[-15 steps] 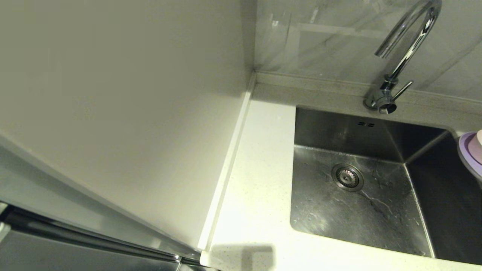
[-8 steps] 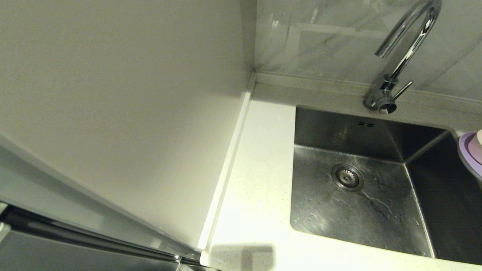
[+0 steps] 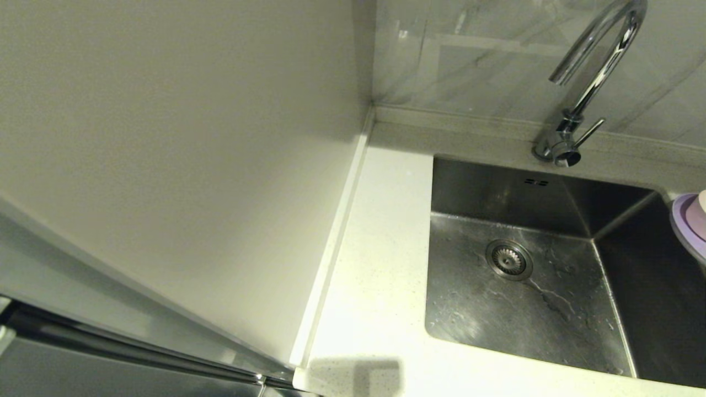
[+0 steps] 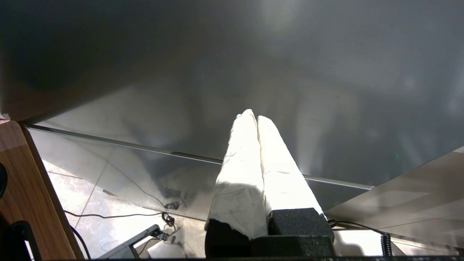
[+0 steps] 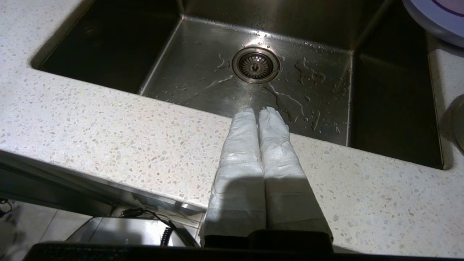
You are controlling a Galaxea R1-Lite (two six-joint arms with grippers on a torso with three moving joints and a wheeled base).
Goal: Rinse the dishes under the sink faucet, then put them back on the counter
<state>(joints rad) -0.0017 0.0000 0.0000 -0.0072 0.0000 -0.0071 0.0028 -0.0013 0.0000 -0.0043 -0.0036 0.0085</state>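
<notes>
Clenched empty, right gripper [image 5: 258,110] fingers hang over the counter [image 5: 108,134], plate [image 5: 435,16] well apart.

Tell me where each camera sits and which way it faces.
Head: high, looking down at the counter, sink and faucet; no arm shows.
Left wrist: behind the shut left tool, facing a grey panel and floor.
Right wrist: behind the shut right tool, facing the sink.
Head and right wrist share drain and lilac plate.
</notes>
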